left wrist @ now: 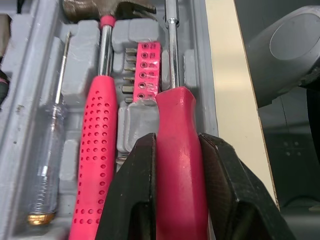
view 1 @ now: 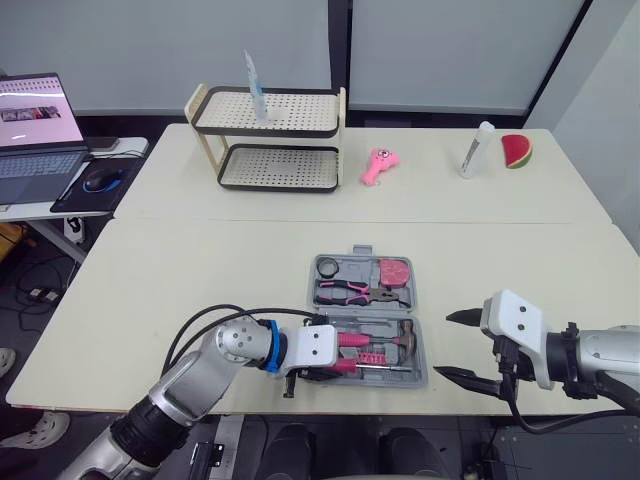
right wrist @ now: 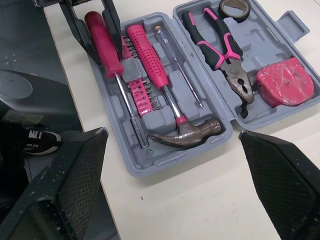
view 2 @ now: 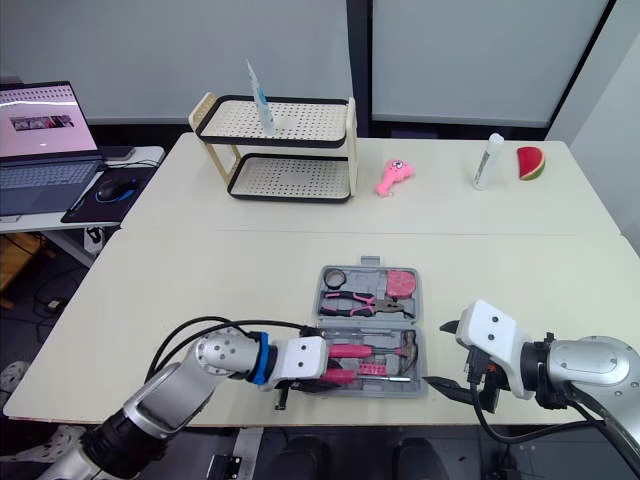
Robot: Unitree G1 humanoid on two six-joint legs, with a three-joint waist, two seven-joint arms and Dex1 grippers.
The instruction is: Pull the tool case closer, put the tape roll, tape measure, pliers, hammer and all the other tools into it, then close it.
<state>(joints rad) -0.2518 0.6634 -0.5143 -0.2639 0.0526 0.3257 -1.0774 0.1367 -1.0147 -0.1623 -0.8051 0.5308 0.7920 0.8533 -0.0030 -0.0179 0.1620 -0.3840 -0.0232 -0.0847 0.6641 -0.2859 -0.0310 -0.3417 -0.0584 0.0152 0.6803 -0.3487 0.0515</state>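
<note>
Our left gripper (left wrist: 176,150) is closed to a narrow gap around the smooth pink handle of a screwdriver (left wrist: 176,107). The black fingers (left wrist: 140,190) press it from both sides as it lies along the near edge of the open tool case (right wrist: 150,167). Just beside the fingers in the same half lie a pink bit holder (left wrist: 149,75), the hammer (right wrist: 147,57) and a clear-handled screwdriver (left wrist: 47,155). Beyond them, in the far half, sit the pliers (right wrist: 225,60), the tape roll (right wrist: 236,6) and the tape measure (right wrist: 285,82).

Our right gripper (view 1: 445,345) hangs wide open and empty just off the case's right side, above the table (view 1: 200,270).

We judge the screwdriver to be light, stiff and a little slippery, so the mid-handle hold suits pressing it into its slot. The loaded case should be rigid but heavy for its size. We would fold the far half over by its outer edge, slowly, in case loosely seated tools tip out.
</note>
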